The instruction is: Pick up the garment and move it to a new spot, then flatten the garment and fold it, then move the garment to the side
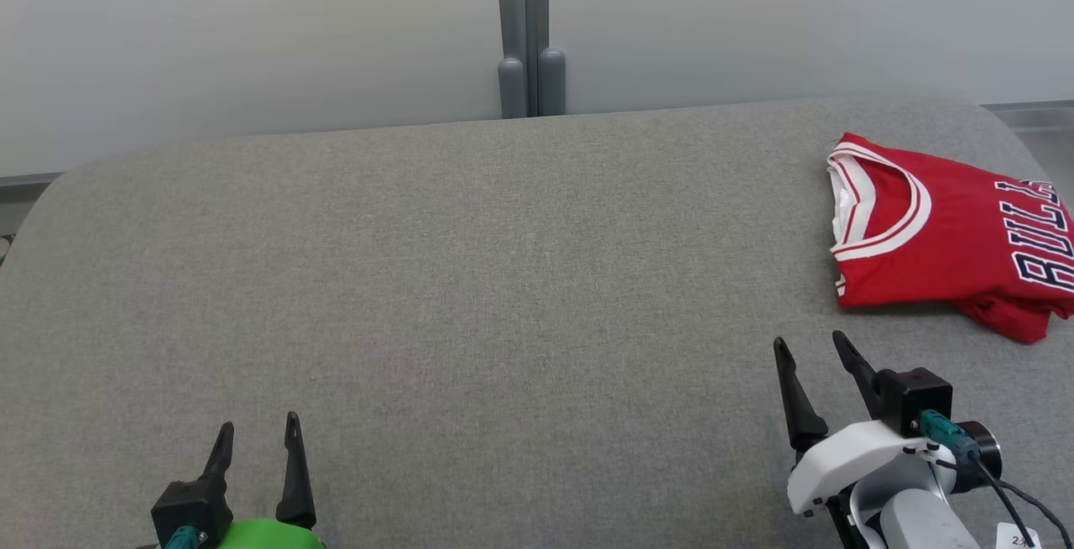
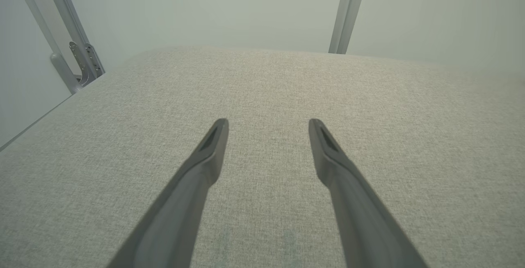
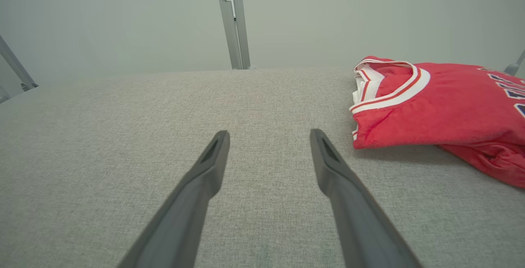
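Grey woven cloth covers the broad counter (image 1: 470, 280), which is rounded at its far corners. Red basketball jersey (image 1: 940, 247), white-and-red trim at the neck, lies at 3 o'clock in the head view, close to the counter's right edge and partly running out of frame. It reads as a compact folded stack with the neck opening toward 9 o'clock. One hem corner at 5 o'clock of the bundle pokes out, rumpled.

Judgement: pick-up, flattening, folding and the shift aside look done, or nearly so. At most, that loose corner wants tidying.

Left claw (image 1: 258, 423) at 7 o'clock is released, with nothing between its fingers and bare cloth ahead. Right claw (image 1: 810, 339) at 4 o'clock is likewise released and empty. It sits near the jersey but apart from it; in the right wrist view the jersey lies at 2 o'clock.

Room: the centre and left of the counter are open for sweeping moves. The far edge meets a pale wall, with a grey metal post (image 1: 524, 28) at 12 o'clock. The jersey has little margin toward the right edge.
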